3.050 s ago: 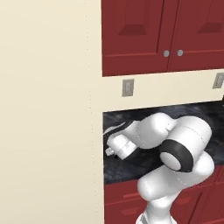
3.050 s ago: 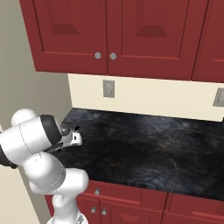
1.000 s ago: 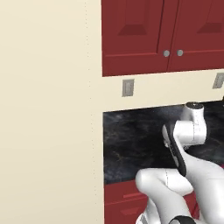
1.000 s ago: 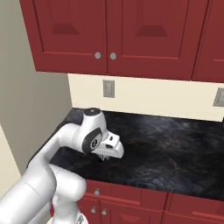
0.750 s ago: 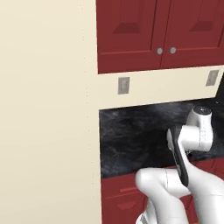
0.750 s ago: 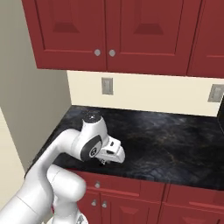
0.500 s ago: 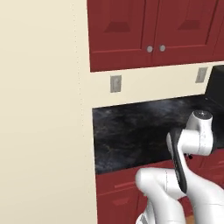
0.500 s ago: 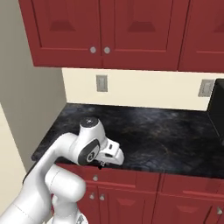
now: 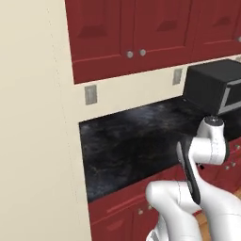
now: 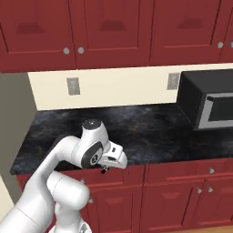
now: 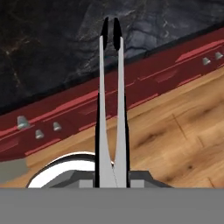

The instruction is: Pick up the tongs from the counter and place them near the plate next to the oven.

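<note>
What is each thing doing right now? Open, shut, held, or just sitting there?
gripper: shut, empty, out past the counter's front edge.
gripper fingers: close together, dark tips nearly touching, pointing at the counter's front edge.
counter: nothing being set on it.
upper cabinet doors: shut.
lower cabinet doors: shut.
microwave: door shut, sitting on the counter.

A home kitchen: dark red wall cabinets (image 10: 113, 27), a glossy black stone bench (image 10: 150, 132), a black microwave (image 10: 207, 105), wall sockets (image 10: 73, 85), wood floor (image 11: 175, 135).
</note>
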